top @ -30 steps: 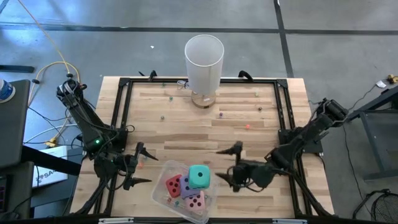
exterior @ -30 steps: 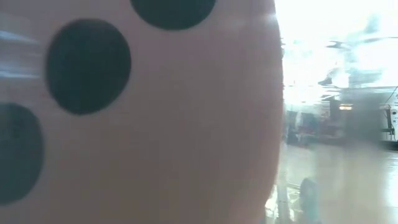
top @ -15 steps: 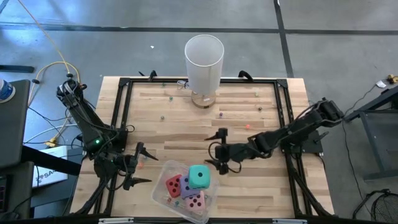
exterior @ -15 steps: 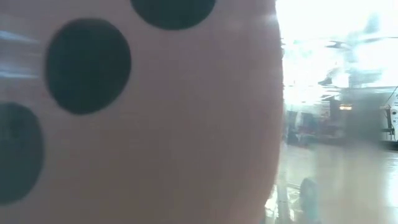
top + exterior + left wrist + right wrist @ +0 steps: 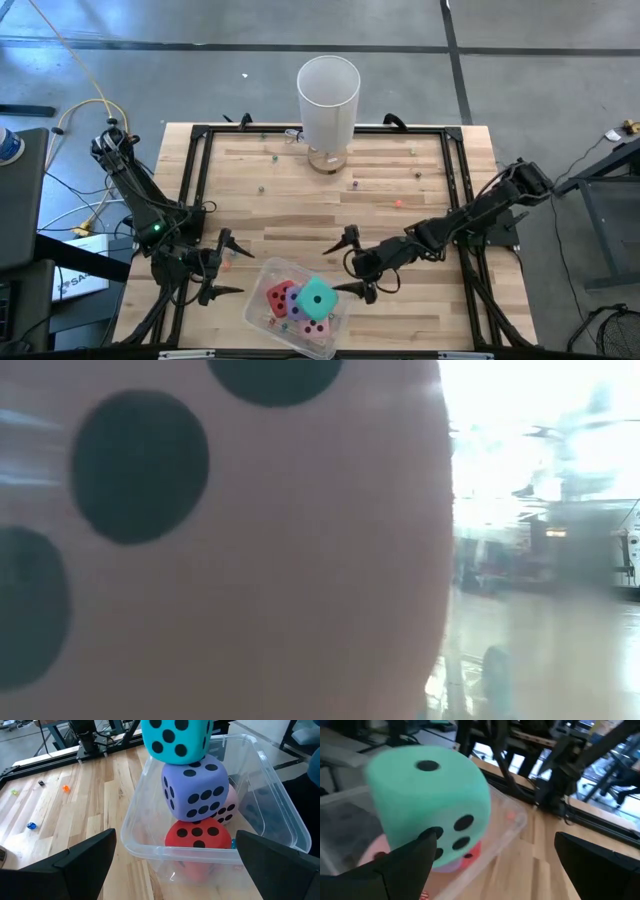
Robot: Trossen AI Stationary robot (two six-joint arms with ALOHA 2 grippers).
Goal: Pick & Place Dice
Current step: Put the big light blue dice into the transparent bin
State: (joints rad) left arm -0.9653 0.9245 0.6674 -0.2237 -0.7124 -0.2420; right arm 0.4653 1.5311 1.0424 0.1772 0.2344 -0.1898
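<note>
Right gripper (image 5: pixel 349 262), fingers spread, hovers beside the teal-green foam die (image 5: pixel 318 298) topping the clear plastic bin (image 5: pixel 262 272), nudging it with a finger; left gripper (image 5: pixel 226 268) waits spread.

you're looking down on a grey concrete floor (image 5: pixel 180 70) crossed by dark seam lines, one running along past the table's far edge and one slanting off toward the far right corner. a yellow cable (image 5: pixel 70 55) trails over the floor on the left, with more loose cables (image 5: pixel 60 205) bunched beside the table's left edge. a dark metal stand (image 5: pixel 610 200) sits off the right edge. across the table at its own height, the room (image 5: pixel 545 540) behind is hazy, with strong white light (image 5: pixel 520 400) high up and a glossy floor.
</note>
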